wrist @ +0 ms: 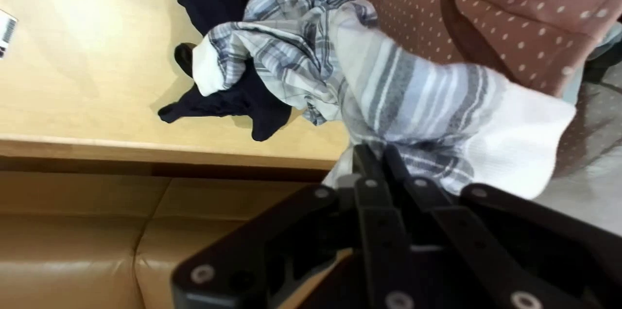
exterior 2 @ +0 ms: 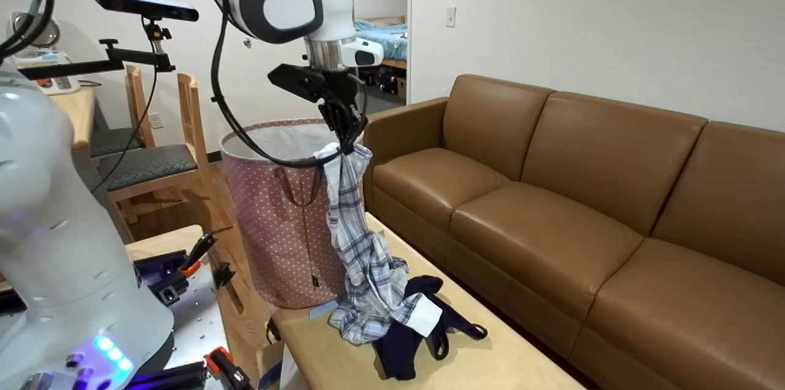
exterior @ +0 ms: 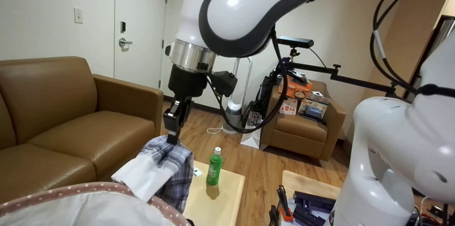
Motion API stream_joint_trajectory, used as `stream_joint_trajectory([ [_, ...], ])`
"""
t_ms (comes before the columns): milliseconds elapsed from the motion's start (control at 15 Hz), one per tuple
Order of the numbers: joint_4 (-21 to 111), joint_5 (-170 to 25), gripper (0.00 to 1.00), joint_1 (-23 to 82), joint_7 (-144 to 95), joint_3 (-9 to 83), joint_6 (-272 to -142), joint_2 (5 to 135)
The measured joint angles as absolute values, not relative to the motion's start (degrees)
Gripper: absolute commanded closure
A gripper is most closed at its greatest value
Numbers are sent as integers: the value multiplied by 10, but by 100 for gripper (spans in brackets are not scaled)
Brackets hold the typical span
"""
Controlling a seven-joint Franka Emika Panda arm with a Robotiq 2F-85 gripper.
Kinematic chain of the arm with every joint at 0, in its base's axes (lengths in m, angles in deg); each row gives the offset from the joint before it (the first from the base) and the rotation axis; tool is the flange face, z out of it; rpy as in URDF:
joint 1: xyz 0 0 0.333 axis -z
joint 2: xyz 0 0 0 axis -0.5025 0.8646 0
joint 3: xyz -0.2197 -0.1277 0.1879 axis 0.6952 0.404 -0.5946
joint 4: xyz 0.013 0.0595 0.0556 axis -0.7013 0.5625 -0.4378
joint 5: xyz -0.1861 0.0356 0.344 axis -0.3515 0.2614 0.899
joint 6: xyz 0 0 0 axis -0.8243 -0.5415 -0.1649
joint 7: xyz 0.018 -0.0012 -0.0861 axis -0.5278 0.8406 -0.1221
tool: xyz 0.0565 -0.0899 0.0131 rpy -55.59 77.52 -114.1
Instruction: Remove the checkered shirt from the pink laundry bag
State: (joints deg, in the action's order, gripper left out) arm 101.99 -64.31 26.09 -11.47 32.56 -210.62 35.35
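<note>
We see the hand (exterior 2: 348, 147) pinching the checkered shirt (exterior 2: 353, 233), which drapes outside the pink bag (exterior 2: 279, 243) onto the tabletop (exterior 2: 484, 365).

Brown sofa (exterior 2: 552, 224), pale wall (exterior 2: 589, 28), wood-toned floor (exterior: 259, 179).

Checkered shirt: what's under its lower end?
A dark garment shows beneath the checkered shirt, on the wooden table. The garment's covered part, and anything else under the folds, can't be seen.

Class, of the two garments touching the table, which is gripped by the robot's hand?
The checkered shirt: its upper part is pinched in the hand, whereas the dark garment lies on the table, partly under the shirt.
</note>
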Motion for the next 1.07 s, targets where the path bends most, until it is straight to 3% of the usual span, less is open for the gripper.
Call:
stream_joint_trajectory([
  [400, 1011, -672, 94, 285, -123, 336, -2134, 439],
  [733, 959, -651, 94, 277, -95, 330, -2245, 605],
  [1067, 867, -647, 94, 284, -88, 303, -2265, 756],
])
